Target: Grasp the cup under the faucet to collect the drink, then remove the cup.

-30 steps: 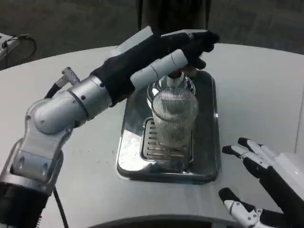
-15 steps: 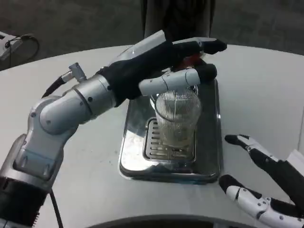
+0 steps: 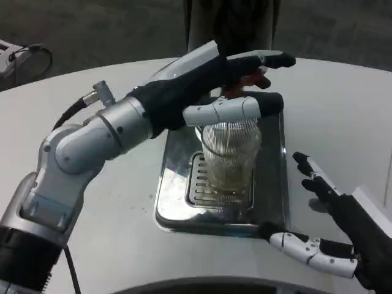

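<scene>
A clear ribbed cup (image 3: 229, 156) stands upright on the slotted grille (image 3: 199, 184) of a shiny metal drip tray (image 3: 272, 196). A thin yellowish stream falls into it, and a little pale liquid lies at its bottom. My left hand (image 3: 211, 82) reaches across above the cup, its fingers stretched over the red faucet lever (image 3: 252, 79) and its thumb held above the cup's rim. My right hand (image 3: 340, 229) is at the lower right, fingers spread and holding nothing. Its thumb lies by the tray's front right corner, apart from the cup.
The dark dispenser body (image 3: 233, 24) rises behind the tray at the top. A black cable (image 3: 27, 55) loops at the table's far left. The white table's curved front edge runs along the bottom of the picture.
My left hand has stayed over the faucet. A stream now runs into the cup. My right hand has moved closer to the tray's front right corner.
</scene>
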Controlling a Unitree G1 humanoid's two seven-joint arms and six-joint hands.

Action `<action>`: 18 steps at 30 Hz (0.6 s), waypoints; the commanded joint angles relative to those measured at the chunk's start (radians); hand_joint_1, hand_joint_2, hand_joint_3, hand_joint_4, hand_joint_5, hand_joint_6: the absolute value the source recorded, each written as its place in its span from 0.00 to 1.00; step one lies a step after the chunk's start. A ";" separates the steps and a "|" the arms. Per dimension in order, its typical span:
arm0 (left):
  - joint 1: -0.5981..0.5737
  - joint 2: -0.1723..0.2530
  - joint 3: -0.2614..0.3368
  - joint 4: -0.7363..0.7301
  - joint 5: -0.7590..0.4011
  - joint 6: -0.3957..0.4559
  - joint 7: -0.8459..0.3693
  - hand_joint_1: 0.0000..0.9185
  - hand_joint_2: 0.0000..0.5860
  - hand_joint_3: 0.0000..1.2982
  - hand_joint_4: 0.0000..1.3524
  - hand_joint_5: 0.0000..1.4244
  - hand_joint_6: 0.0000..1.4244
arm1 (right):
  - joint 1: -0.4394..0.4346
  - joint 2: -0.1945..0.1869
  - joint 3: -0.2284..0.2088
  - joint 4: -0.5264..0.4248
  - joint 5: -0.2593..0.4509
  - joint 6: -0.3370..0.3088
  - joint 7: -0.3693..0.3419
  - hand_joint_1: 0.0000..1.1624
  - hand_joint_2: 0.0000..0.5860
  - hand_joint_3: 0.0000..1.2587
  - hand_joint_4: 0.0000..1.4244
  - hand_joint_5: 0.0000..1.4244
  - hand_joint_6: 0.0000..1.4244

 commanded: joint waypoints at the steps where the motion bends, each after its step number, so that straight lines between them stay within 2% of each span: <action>1: 0.045 0.011 -0.031 0.010 0.038 0.018 -0.027 0.00 0.00 0.14 0.07 0.15 0.09 | -0.040 0.012 0.027 0.078 0.023 -0.035 -0.073 0.54 0.40 0.00 0.00 0.03 0.08; 4: 0.045 0.012 -0.027 0.006 0.036 0.017 -0.026 0.00 0.00 0.14 0.07 0.15 0.09 | -0.082 0.022 0.045 0.119 0.022 -0.023 -0.112 0.54 0.40 0.00 0.00 0.03 0.08; 7: 0.046 0.008 -0.021 0.000 0.030 0.019 -0.022 0.00 0.00 0.14 0.07 0.15 0.09 | -0.130 0.014 0.058 0.177 0.032 -0.021 -0.127 0.55 0.40 0.00 0.00 0.03 0.08; 9: 0.049 0.003 -0.014 -0.004 0.021 0.021 -0.016 0.00 0.00 0.14 0.07 0.15 0.09 | -0.163 0.006 0.055 0.226 0.057 -0.032 -0.130 0.55 0.40 0.00 0.00 0.01 0.07; 12: 0.048 0.006 -0.009 -0.009 0.023 0.018 -0.009 0.00 0.00 0.14 0.07 0.15 0.10 | -0.198 0.014 0.048 0.281 0.075 -0.050 -0.178 0.55 0.40 0.00 0.00 0.00 0.05; 16: 0.044 0.010 -0.009 -0.009 0.023 0.018 -0.011 0.00 0.00 0.14 0.07 0.15 0.10 | -0.249 0.020 0.072 0.344 0.067 -0.066 -0.232 0.55 0.39 0.00 0.00 0.00 0.05; 18: 0.043 0.010 -0.009 -0.010 0.024 0.017 -0.011 0.00 0.00 0.14 0.07 0.15 0.10 | -0.282 0.016 0.076 0.384 0.080 -0.054 -0.236 0.55 0.39 0.00 0.00 0.00 0.05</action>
